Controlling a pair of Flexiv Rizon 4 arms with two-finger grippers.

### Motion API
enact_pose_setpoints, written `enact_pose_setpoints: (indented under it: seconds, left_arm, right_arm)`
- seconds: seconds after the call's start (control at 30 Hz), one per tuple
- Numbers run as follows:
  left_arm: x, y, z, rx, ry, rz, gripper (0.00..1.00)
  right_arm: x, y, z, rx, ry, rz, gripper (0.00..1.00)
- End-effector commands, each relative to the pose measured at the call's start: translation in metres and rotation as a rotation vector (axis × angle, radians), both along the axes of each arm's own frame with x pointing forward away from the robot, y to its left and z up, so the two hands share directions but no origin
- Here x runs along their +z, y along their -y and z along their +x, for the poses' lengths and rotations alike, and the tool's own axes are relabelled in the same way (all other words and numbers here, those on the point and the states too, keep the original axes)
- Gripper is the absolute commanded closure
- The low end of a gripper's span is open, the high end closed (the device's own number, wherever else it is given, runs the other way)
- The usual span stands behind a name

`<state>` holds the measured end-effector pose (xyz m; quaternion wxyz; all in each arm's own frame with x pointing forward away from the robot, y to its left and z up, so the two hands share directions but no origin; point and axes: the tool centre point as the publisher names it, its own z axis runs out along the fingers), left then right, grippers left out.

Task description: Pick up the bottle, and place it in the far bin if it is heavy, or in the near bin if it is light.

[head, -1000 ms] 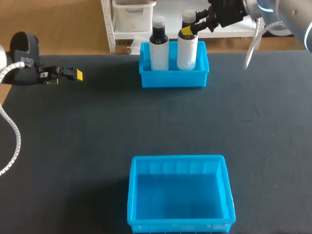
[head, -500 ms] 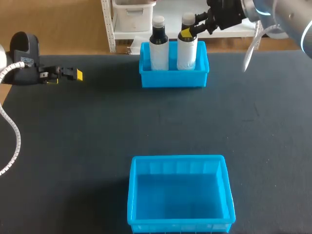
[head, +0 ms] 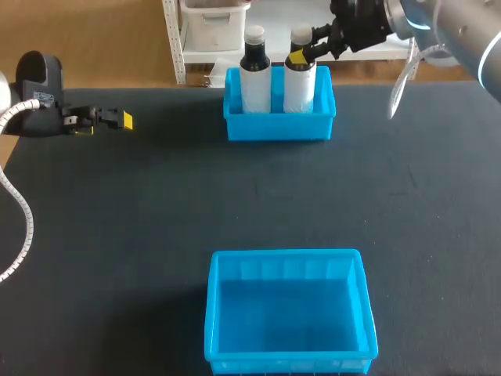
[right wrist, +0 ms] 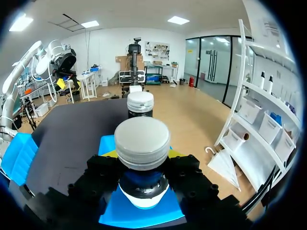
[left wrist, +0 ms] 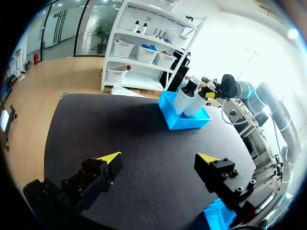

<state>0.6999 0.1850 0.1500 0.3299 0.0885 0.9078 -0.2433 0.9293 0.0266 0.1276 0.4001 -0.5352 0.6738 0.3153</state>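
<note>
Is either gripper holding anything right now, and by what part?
The right gripper holds the right-hand bottle in the far bin by its neck, just under the cap. The left gripper is open and empty.

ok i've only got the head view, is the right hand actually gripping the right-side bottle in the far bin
observer: yes, the right wrist view shows the right hand shut on the bottle, clamped at its neck from both sides.
operator: and the left hand, holding anything
observer: no, the left wrist view shows the left hand open with nothing in it, just the table and the far bin with its bottles ahead.
</note>
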Motion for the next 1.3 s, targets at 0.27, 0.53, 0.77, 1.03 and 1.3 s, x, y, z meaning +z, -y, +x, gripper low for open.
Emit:
enact_pose_setpoints:
  seconds: [0.27,0.53,0.77,1.03,1.3]
  left_arm:
    - [0.0,0.0,0.0,0.0,0.0,0.0,0.0]
    - [0.0,0.0,0.0,0.0,0.0,0.0,0.0]
    - [0.0,0.0,0.0,0.0,0.0,0.0,0.0]
    - [0.0,0.0,0.0,0.0,0.0,0.0,0.0]
    - [0.0,0.0,0.0,0.0,0.0,0.0,0.0]
  right_arm:
    - [-0.003,-0.001,0.012,0.184,-0.111,0.024,1.0]
    - [-0.003,0.0,0.013,0.186,-0.119,0.024,0.6]
    - [-0.004,0.001,0.013,0.19,-0.125,0.023,0.0]
    - [-0.002,0.005,0.011,0.189,-0.139,0.018,0.0]
    - [0.009,0.028,0.003,0.157,-0.137,-0.008,0.0]
